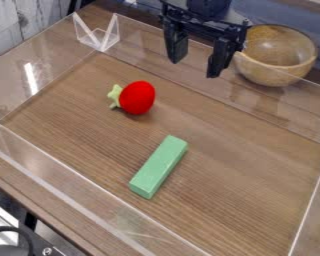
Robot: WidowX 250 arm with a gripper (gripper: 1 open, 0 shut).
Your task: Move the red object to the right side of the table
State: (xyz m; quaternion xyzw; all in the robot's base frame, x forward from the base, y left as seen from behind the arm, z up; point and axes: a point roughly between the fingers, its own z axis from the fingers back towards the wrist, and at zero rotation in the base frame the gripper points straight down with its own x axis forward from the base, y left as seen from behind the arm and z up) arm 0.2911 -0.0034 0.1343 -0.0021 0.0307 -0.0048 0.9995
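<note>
The gripper hangs above the far edge of the table, its dark fingers pointing straight down and spread wide, with nothing between them. The red object lies on the table surface toward the far-left corner, well apart from the gripper and untouched. The task step in hand is judged to be the approach; no grasp is made yet.

Procedure for the step:
1. Bring the gripper directly over the round red body, not over the leafy cap, which projects toward the left edge.
2. Descend vertically with the jaws wide, so that one finger passes on each side of the body.
3. Close across the widest part. The surface is curved, so an off-centre grip is likely to squeeze the object out.
4. Lift clear before travelling toward the right edge, and keep clear of the green block near the table centre and the wooden bowl at the far-right corner.

Materials: the table is brown wood-grain laminate, flat and smooth, bordered by low clear acrylic walls. The red object looks like hard moulded plastic. The green block is a matte, flat-sided rectangular bar. The bowl is round, turned wood with visible grain.
</note>
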